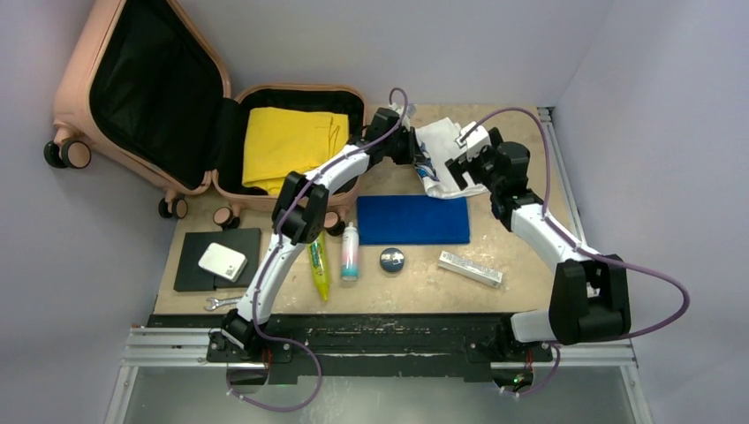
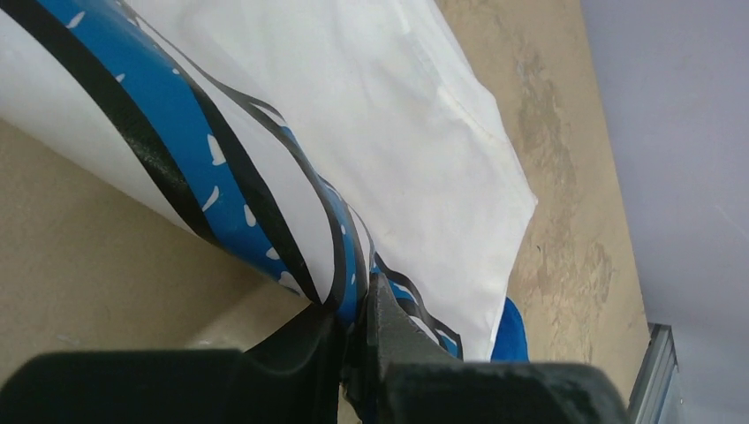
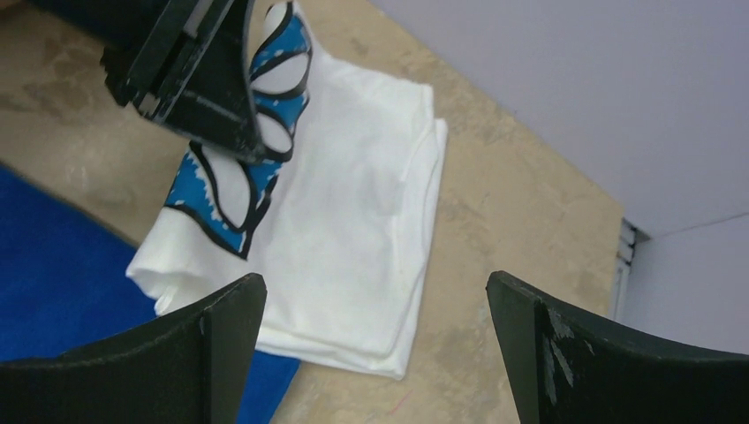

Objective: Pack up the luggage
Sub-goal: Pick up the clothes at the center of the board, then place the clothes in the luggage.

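Left jaws were clamped on the blue-printed edge of the white shirt [image 2: 406,115], presumably to drag it into the open luggage [image 1: 76,84]; right jaws hung wide open, empty.

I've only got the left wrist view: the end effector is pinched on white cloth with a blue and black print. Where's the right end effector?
Observer: The right end effector is open by the white garment's right edge, with nothing between its jaws.
Operator: Is the luggage ready to take it?
Observer: The luggage lies open at the table's far left, and a folded yellow garment is in its lower half.
Operator: What's next to the cloth I'm holding?
Observer: A folded blue cloth lies on the table just in front of it, and the white garment's near edge overlaps it.
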Robot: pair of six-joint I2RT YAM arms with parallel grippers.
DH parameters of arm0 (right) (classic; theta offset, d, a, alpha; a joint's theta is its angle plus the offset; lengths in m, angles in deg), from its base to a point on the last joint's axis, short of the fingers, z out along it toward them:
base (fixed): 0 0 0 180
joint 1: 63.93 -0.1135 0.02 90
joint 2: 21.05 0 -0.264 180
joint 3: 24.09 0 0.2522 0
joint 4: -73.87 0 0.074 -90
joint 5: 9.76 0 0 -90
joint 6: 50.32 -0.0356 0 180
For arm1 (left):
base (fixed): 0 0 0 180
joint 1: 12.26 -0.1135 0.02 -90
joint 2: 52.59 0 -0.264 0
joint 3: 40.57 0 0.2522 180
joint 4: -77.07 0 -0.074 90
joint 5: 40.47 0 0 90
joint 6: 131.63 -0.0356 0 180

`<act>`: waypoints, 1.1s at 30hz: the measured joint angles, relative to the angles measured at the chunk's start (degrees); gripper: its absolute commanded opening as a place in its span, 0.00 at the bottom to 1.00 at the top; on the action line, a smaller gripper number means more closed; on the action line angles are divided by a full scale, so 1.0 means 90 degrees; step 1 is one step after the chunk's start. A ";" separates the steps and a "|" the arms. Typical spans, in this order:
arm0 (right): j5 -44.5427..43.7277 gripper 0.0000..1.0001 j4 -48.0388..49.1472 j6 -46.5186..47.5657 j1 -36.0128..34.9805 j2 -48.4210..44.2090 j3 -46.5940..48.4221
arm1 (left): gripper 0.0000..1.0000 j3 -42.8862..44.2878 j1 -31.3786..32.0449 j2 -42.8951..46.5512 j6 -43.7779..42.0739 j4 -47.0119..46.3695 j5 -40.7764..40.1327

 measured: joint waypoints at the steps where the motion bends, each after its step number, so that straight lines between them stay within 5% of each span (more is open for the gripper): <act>1: 0.0010 0.99 -0.0027 -0.0007 -0.0005 -0.0019 -0.0104 | 0.00 0.0000 0.0036 0.0056 -0.0068 0.0085 -0.0029; 17: -0.0112 0.99 -0.0430 -0.0034 -0.0017 -0.0124 -0.0335 | 0.00 0.0063 0.0044 0.1200 -0.1253 0.1258 -0.0486; 33: -0.0381 0.99 -0.0493 -0.0029 -0.0017 -0.0491 -0.0340 | 0.00 0.0044 -0.1202 0.1904 -0.2353 0.3446 -0.0559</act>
